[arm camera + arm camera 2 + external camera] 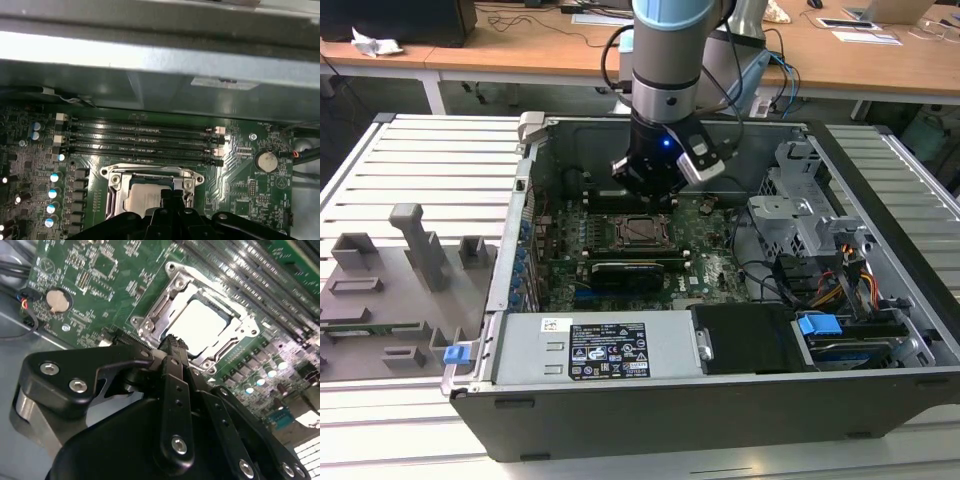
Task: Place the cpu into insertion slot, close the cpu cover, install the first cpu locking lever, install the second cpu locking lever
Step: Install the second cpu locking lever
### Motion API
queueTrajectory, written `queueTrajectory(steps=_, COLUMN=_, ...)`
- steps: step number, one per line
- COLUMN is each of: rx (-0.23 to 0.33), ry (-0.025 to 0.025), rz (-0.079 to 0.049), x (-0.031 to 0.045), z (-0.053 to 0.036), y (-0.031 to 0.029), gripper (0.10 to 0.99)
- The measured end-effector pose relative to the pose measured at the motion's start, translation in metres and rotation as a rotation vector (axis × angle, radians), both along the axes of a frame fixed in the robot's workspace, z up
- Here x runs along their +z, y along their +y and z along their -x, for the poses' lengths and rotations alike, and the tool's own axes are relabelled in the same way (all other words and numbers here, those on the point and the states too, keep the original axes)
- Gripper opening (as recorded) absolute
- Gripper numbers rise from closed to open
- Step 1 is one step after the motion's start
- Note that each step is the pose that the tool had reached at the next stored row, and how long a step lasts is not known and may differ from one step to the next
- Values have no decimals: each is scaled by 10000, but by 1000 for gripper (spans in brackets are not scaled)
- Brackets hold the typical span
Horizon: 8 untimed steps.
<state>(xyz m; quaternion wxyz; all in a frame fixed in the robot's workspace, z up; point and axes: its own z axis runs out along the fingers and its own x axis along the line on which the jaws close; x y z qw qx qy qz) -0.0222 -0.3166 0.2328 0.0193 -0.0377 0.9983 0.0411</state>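
My claw hangs just above the slot on the green board, its fingers pressed together into one narrow tip with nothing between them. The cpu already lies flat in the slot, its pale top bright through the square window of the cover, which is folded down around it. The second wrist view shows this best: my fingertips sit at the edge of the cover nearest me, though I cannot tell whether they touch it, and a round silver coin cell lies on the board well off from the slot. The first wrist view sees the slot from the other side: the cover's frame and part of the cpu show just past my fingers, with the long dark memory rails running between the slot and the grey case wall. The exterior view alone takes in the whole open case lying on a slatted white table, my arm reaching down into it over the slot, and a long black card on the board just beside the slot, towards the case's labelled power box.
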Motion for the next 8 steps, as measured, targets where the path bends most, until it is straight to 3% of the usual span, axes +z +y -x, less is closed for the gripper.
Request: queueTrajectory(steps=8, rx=0, ry=0, rz=1, x=0, z=0, y=-48, gripper=106)
